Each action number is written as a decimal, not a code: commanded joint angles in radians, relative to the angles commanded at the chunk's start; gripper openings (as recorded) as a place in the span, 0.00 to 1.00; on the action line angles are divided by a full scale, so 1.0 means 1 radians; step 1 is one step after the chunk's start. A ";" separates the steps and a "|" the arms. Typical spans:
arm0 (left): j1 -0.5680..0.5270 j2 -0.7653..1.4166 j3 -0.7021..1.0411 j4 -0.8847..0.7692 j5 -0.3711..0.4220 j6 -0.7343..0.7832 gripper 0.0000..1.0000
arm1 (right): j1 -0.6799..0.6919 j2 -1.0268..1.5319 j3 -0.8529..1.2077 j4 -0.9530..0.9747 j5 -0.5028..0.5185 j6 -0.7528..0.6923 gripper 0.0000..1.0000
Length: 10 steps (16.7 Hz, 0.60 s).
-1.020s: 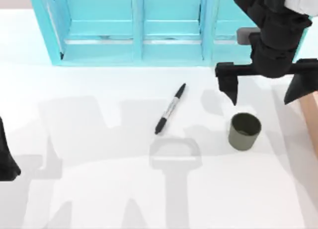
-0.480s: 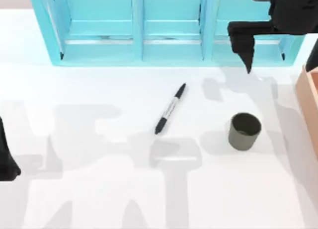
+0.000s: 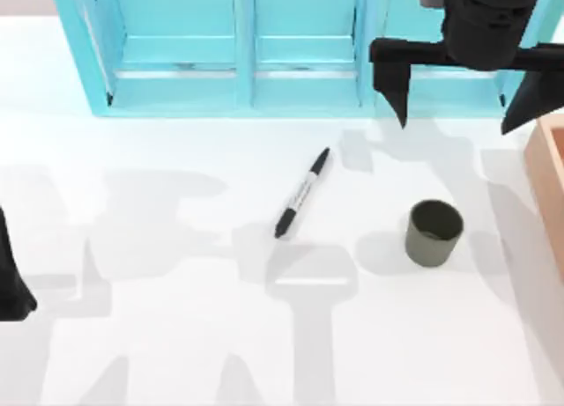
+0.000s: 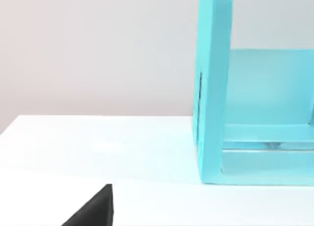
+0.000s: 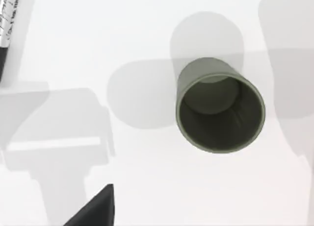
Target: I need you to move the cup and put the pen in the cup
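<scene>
Hovering upper right, the right gripper (image 3: 458, 93) is spread wide above the upright olive-grey cylindrical cup (image 3: 434, 233); the slim black-capped silver pen (image 3: 301, 193) lies centre.

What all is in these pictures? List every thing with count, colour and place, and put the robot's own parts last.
cup: one, dark olive-grey, upright and empty, on the table toward the right, apart from the pen.
pen: one, silver-grey barrel with black cap and black end, lying slantwise near the table's middle, left of the cup.
shelf unit: one, turquoise, open compartments, along the far edge of the table.
box: one, tan-orange, partly in view at the right edge of the table.
table: one, white, under everything.
right gripper: one, black, jaws open, raised in front of the shelf unit at the far right, beyond the cup.
left arm: one, black, parked at the left edge of the table.
</scene>
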 joint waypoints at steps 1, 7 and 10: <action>0.000 0.000 0.000 0.000 0.000 0.000 1.00 | 0.014 0.027 0.002 0.040 -0.012 0.052 1.00; 0.000 0.000 0.000 0.000 0.000 0.000 1.00 | 0.106 0.206 0.002 0.321 -0.087 0.424 1.00; 0.000 0.000 0.000 0.000 0.000 0.000 1.00 | 0.134 0.259 -0.003 0.408 -0.112 0.514 1.00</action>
